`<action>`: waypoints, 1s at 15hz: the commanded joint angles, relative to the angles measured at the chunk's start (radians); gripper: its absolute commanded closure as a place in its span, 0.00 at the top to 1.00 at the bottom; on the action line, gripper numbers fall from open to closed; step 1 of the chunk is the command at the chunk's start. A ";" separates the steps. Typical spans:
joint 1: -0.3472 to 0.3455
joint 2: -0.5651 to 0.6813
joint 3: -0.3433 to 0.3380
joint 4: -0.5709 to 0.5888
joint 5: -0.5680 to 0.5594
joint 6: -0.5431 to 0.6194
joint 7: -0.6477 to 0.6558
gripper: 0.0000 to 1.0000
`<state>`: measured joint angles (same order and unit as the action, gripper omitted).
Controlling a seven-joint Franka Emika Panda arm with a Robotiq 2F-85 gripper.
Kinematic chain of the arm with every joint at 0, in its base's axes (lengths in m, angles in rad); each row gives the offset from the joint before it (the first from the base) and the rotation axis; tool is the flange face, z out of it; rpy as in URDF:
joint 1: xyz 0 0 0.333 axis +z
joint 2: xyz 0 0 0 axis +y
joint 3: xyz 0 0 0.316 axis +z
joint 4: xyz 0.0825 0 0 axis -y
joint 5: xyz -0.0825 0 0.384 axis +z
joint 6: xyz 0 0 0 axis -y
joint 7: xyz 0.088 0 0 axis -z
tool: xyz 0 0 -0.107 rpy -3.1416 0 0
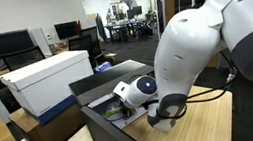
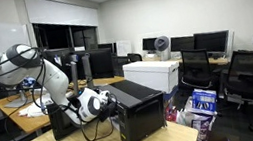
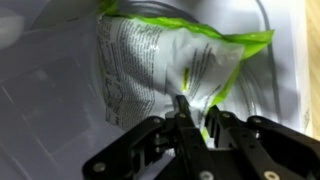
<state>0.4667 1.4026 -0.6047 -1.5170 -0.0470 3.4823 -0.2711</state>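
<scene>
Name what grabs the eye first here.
In the wrist view, the gripper pinches a crinkled green-and-white packet. In an exterior view the white arm fills the foreground, reaching into a black microwave on the wooden table, with a white box behind it.

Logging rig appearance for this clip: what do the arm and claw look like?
The arm is glossy white with rounded links and dark grey joints; black cables run along it. The claw is black, with slim linked fingers.
</scene>
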 commanded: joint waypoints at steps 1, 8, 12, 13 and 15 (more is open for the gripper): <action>-0.014 -0.013 0.026 -0.047 -0.055 0.000 -0.053 0.07; 0.054 -0.017 0.008 -0.084 -0.033 -0.002 -0.062 0.07; 0.164 0.015 -0.050 -0.110 0.030 -0.006 -0.042 0.06; 0.215 0.019 -0.068 -0.142 0.047 -0.010 -0.035 0.06; 0.295 0.023 -0.098 -0.208 0.082 -0.014 -0.021 0.06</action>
<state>0.6369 1.4043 -0.6666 -1.6142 -0.0186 3.4681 -0.3054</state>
